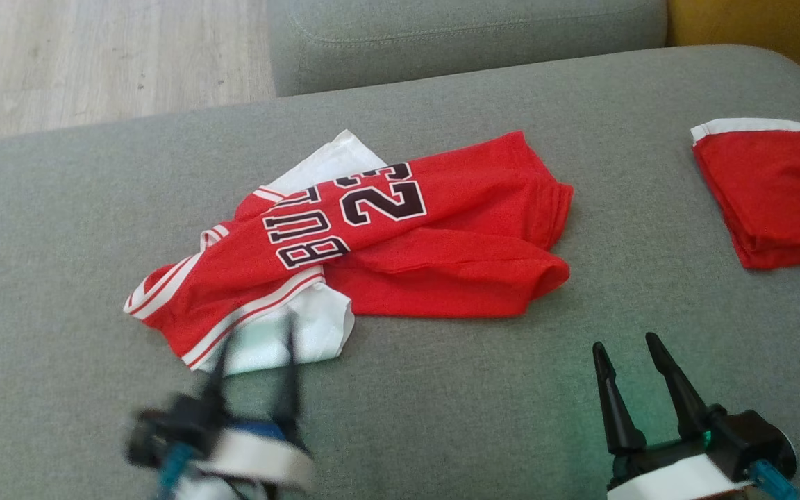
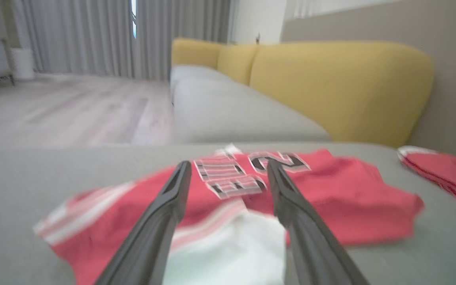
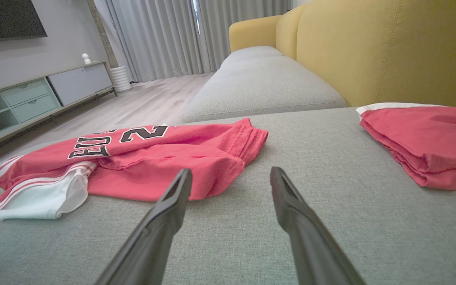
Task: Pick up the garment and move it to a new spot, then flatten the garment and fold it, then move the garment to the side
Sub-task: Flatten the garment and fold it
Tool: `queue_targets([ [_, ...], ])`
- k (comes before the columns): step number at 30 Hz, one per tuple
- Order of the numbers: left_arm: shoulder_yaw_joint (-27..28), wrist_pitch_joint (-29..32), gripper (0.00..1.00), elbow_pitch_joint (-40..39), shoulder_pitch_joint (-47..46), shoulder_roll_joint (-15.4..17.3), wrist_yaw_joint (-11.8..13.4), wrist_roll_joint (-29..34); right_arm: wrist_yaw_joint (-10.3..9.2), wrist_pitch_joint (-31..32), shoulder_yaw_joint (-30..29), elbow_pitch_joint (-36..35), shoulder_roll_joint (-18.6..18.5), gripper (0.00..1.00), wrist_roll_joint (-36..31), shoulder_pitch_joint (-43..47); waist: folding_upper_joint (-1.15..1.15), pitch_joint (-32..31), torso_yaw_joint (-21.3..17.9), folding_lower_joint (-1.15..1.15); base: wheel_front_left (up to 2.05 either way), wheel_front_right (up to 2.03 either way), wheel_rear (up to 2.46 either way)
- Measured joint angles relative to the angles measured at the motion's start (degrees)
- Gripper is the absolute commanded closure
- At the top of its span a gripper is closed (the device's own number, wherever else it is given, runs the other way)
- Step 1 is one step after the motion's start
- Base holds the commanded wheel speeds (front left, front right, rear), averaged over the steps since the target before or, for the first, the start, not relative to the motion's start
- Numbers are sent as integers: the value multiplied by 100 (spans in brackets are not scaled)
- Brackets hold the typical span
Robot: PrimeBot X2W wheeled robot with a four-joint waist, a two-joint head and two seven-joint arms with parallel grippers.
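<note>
A red jersey [image 1: 400,236] with black lettering and a white sleeve lies crumpled in the middle of the grey sofa seat [image 1: 442,417]; it also shows as the jersey [image 2: 331,198] in the left wrist view and the jersey [image 3: 152,158] in the right wrist view. My left gripper [image 1: 257,337] is open and blurred, its fingertips over the white sleeve [image 1: 282,337] at the jersey's near-left corner, with nothing held. My right gripper [image 1: 626,344] is open above bare cushion, to the near right of the jersey.
A second red garment [image 1: 775,194], folded with a white edge, lies at the far right of the seat. A yellow backrest [image 3: 370,47] rises beyond it. Wooden floor [image 1: 94,55] lies past the cushion's far-left edge.
</note>
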Motion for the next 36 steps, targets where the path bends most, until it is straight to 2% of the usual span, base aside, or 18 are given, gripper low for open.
queue_targets([
  [2, -432, 1, 0, 211, 242, -70, -70, 202, 0, 0, -2, 0, -15, 0, 0, -1, 0, 30, -6, 0, 0, 0, 0],
  [3, -743, 1, 0, 600, 361, -124, -77, 246, 0, 0, 5, 0, -22, 0, 0, -4, 0, 59, -12, 0, 0, 0, 0],
  [5, -846, 1, 0, 834, 365, -123, -78, 227, 0, 0, 14, 0, -24, 0, 0, -10, 0, 72, -19, 0, 0, 0, 0],
  [6, -940, 58, 0, 1282, 314, -122, -94, -31, 0, 0, 30, 0, -27, 0, 0, -40, 0, 106, -27, 0, 0, 0, 0],
  [9, -1127, 124, 0, 1904, 113, -122, -31, -608, 0, 0, 76, 0, -54, 0, 0, -138, 0, 168, -39, 0, 0, 0, 0],
  [15, -1459, 52, 0, 2605, -738, -132, 160, -1190, 0, 0, 122, 0, -141, 0, 2, -240, 0, 278, -91, 0, 0, 0, 0],
  [19, -1540, 44, 0, 2703, -1068, -136, 353, -1198, 0, 0, 122, 1, -220, 0, 2, -241, 0, 329, -98, 0, 0, 0, 0],
  [23, -1378, 43, 0, 2487, -1185, -140, 501, -862, 0, 0, 122, 0, -229, 0, 3, -251, 0, 368, -99, 0, 0, 0, 0],
  [26, -1246, 42, 0, 2366, -1244, -144, 491, -692, 0, 0, 124, 0, -231, 0, 3, -274, 0, 381, -93, 0, 0, 0, 0],
  [32, -1238, 42, 0, 2360, -1234, -144, 221, -687, 0, 0, 154, 0, -233, 0, 3, -350, 0, 372, -115, 0, 0, 0, 0],
  [33, -1228, 42, 59, 2345, -1227, -145, 218, -712, 0, 0, 154, 1, -232, 0, 3, -350, 0, 366, -118, 0, 0, 0, 0],
  [34, -1225, 42, 100, 2334, -1216, -145, 211, -767, 0, 0, 153, 1, -232, 0, 3, -350, 0, 356, -121, 0, 0, 0, 0],
  [36, -1213, 42, 100, 2239, -1156, -145, 191, -834, 0, 0, 147, 1, -231, 0, 3, -348, 0, 331, -119, 0, 0, 0, 0],
])
